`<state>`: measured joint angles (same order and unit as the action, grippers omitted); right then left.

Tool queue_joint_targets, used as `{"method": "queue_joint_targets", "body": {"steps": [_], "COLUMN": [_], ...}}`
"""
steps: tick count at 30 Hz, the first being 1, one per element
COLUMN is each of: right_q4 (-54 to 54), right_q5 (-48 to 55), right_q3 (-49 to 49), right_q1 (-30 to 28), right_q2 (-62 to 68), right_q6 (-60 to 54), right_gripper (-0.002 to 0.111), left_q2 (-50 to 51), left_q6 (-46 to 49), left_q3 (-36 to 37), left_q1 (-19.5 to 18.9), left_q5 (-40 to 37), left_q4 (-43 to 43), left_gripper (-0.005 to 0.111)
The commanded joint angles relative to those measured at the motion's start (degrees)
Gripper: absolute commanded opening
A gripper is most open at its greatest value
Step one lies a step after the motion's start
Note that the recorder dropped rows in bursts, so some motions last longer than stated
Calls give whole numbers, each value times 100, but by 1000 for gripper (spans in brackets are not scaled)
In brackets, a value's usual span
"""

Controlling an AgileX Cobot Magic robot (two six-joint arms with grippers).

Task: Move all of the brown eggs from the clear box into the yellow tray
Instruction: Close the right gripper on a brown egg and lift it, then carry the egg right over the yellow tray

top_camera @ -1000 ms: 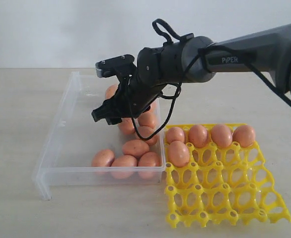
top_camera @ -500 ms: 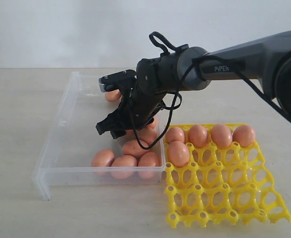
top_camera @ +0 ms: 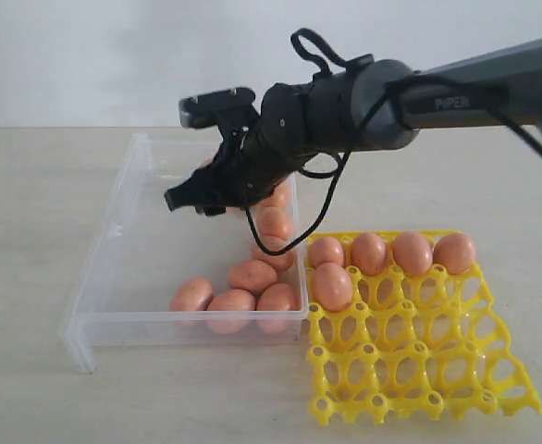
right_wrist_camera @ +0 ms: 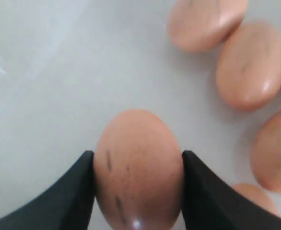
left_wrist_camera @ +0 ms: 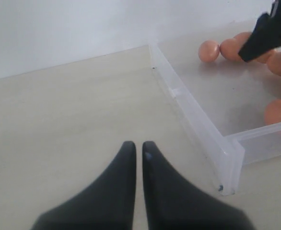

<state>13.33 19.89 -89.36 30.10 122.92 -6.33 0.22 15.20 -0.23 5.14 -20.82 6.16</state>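
Nearest the camera, the yellow tray (top_camera: 410, 356) holds five brown eggs (top_camera: 332, 285) in its far cells: four in the back row and one in the second. Just beside it, the clear box (top_camera: 188, 328) has loose ones along its near wall and more further back. Above its middle, the right gripper (right_wrist_camera: 138, 158) is clamped on one brown egg (right_wrist_camera: 138, 167), a finger on each side.

The left gripper (left_wrist_camera: 138, 148), its jaws nearly together and empty, hangs over the bare surface (left_wrist_camera: 59, 120) outside the box corner.

To do this well, lift until the egg clears the box wall and carry it to the free cell beside the lone second-row egg. Lower it fully before letting go, with light pressure throughout.

Half a second earlier the right gripper was down among the eggs. It has since narrowed onto this one and risen. The tray count is unchanged.
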Motion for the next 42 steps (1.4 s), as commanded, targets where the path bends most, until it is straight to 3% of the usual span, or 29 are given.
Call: {"method": "queue_joint_targets", "body": {"steps": [1,5,7,13,18,28,34,42], "right_q4": [29,242,570,1454,1743,3724,4359,4401], "right_q5": [-2241,-4127,-4460,-4447,-4240,-4257,-4407,-4059], "right_q3": [1302,2852,3451,4558,4979,5758,6226,6469], "right_q1": [309,531,555,555,555,352,352,352], "right_q2": [-1213,-2262,-2792,-4154,-5161,-6921,-7040,-7028], "right_q6": [-17,13,46,60,-1128,-3662,-3705,-3700], "right_gripper": [0,0,0,0,0,0,0,0], "left_q2": [-22,-22,-22,-22,-22,-22,-22,-22], "left_q6": [-61,-61,-61,-61,-61,-61,-61,-61], "left_q3": [23,23,23,23,23,23,23,23], "left_q1": [-21,-21,-21,-21,-21,-21,-21,-21], "left_q5": [22,22,22,22,22,22,22,22], "left_q4": [1,1,1,1,1,1,1,1], "left_gripper": [4,4,4,4,4,4,4,4]}}
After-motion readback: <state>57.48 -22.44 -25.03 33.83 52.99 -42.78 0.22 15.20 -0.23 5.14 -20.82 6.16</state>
